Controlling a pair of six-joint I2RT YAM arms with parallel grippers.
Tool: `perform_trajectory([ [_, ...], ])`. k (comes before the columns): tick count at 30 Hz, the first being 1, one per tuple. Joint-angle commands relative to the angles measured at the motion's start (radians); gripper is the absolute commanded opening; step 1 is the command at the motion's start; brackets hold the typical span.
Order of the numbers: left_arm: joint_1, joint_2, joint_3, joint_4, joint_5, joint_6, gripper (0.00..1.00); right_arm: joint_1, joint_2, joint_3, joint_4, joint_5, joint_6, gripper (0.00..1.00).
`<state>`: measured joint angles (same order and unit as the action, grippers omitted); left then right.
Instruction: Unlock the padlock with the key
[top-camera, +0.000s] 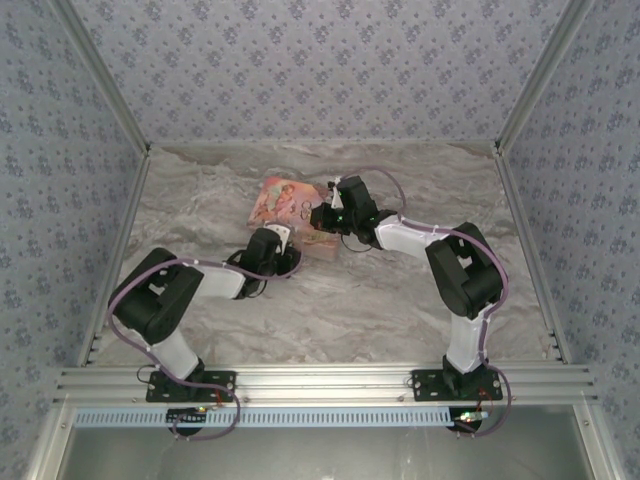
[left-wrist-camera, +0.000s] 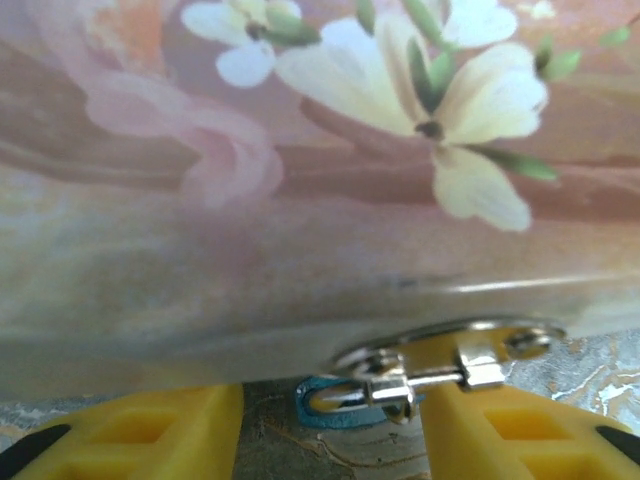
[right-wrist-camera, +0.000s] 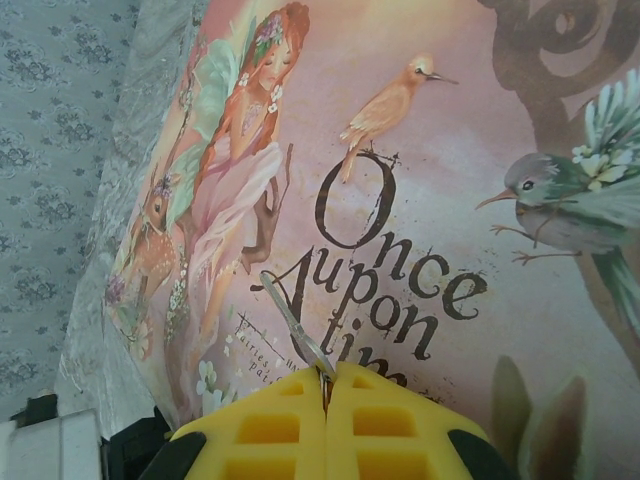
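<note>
The padlock (left-wrist-camera: 312, 415), small with a blue-teal body and a silvery shackle, hangs from a metal hasp (left-wrist-camera: 470, 345) on the front wall of the pink illustrated box (top-camera: 285, 200). My left gripper (left-wrist-camera: 333, 396) is open around it: the right yellow finger (left-wrist-camera: 500, 430) sits against the shackle and hasp, and the left finger (left-wrist-camera: 150, 435) stands a little apart. My right gripper (right-wrist-camera: 327, 372) is shut on the key (right-wrist-camera: 290, 318), a thin silvery sliver that sticks up and to the left over the box lid (right-wrist-camera: 450, 200). In the top view the left gripper (top-camera: 283, 243) is at the box's near side and the right gripper (top-camera: 322, 217) at its right end.
The box lies at the middle back of the marble table (top-camera: 380, 310), between both arms. Patterned walls (top-camera: 60, 150) close in the left, right and back. A metal rail (top-camera: 320, 380) runs along the near edge.
</note>
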<state>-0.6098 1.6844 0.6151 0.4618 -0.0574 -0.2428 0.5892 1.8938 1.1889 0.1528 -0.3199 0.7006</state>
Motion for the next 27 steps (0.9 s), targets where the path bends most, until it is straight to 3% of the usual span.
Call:
perform_trajectory([
  [1,-0.009,0.027,0.039,0.031,0.008,0.021,0.45,0.029,0.072,-0.043,-0.202,-0.005,0.018,0.00],
  [13,-0.013,-0.020,0.041,-0.013,0.014,0.029,0.28,0.027,0.038,-0.049,-0.167,0.003,-0.007,0.00],
  [27,-0.016,-0.102,0.145,-0.263,0.018,-0.088,0.25,0.006,-0.124,-0.133,-0.129,0.057,-0.058,0.00],
])
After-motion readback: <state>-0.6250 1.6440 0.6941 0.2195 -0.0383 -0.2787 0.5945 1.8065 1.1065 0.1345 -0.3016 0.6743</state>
